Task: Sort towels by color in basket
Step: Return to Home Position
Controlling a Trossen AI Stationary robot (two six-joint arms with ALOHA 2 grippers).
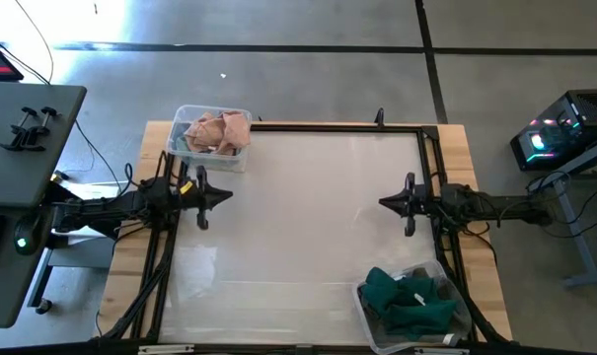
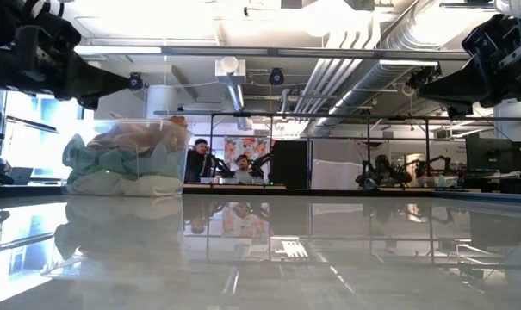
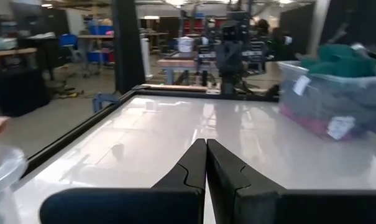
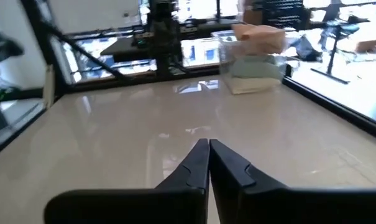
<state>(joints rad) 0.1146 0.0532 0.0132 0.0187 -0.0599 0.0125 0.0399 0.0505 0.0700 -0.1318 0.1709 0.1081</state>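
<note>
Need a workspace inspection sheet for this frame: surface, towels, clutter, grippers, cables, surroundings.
Surface: white tabletop, glossy, bare between the bins.
Job's things: peach towel lies on top in the top-left bin; dark teal towel lies on top in the bottom-right bin; no towel lies loose.
Clutter: nothing seen.
Grippers: left gripper and right gripper shut, empty, facing each other above the table.
Cables: cables bundled along the table's left edge.
Surroundings: desk left, lit computer right, people far behind.
</note>
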